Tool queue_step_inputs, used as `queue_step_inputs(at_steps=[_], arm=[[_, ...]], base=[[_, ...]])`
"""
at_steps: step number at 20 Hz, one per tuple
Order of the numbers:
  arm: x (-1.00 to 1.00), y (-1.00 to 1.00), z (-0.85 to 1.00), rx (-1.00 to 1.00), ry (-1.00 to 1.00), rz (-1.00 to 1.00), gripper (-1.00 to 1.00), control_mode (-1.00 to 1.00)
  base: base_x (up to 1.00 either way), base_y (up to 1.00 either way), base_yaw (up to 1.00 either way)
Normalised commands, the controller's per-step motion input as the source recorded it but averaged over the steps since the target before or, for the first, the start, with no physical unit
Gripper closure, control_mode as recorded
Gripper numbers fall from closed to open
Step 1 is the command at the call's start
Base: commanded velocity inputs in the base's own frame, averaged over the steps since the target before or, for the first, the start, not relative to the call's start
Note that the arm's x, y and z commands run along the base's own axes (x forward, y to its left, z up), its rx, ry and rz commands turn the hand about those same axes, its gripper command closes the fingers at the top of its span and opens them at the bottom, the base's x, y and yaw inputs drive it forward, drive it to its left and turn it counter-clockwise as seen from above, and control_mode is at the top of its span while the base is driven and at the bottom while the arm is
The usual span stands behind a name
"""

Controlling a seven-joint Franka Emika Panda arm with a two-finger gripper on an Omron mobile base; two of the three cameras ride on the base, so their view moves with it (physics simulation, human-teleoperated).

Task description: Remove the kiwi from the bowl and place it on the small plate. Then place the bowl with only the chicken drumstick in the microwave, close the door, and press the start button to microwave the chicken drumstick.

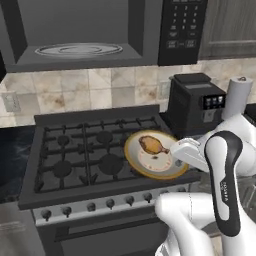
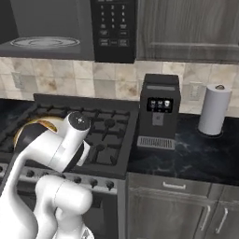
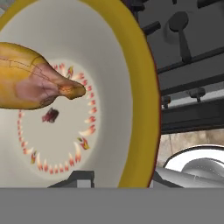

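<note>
My gripper [image 1: 174, 153] is shut on the right rim of the bowl [image 1: 156, 168], holding it high above the middle of the stove. In the hand view one fingertip [image 3: 79, 179] sits inside the cream bowl [image 3: 109, 57] and the other outside its golden rim. The chicken drumstick [image 1: 151, 145] lies in the bowl, bone end toward the middle [image 3: 30, 81]. No kiwi shows in the bowl; it is out of view. The black microwave [image 1: 182, 30] hangs above the stove, its cavity open with the glass turntable [image 1: 79, 49] inside. In the right base view my arm hides most of the bowl [image 2: 33, 124].
The black gas stove [image 1: 85, 155] with knobs along its front lies under the bowl. A black coffee machine [image 1: 195, 102] [image 2: 158, 109] stands on the dark counter to the right, with a paper towel roll [image 1: 237, 95] [image 2: 214, 109] beyond it. Grey cabinets hang right of the microwave.
</note>
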Motion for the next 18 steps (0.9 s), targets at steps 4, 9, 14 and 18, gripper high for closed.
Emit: queue_step_inputs(at_steps=[4, 9, 14, 18], arm=[[0.00, 0.00, 0.00, 0.00, 0.00, 0.00, 1.00, 1.00], [0.00, 0.00, 0.00, 0.00, 0.00, 0.00, 1.00, 1.00], [0.00, 0.00, 0.00, 0.00, 0.00, 0.00, 1.00, 1.00], [0.00, 0.00, 0.00, 0.00, 0.00, 0.00, 1.00, 1.00]], base=[[0.26, 0.63, -0.11], [0.07, 0.15, -0.15], [0.37, 0.36, -0.11], [0.03, 0.79, 0.05]])
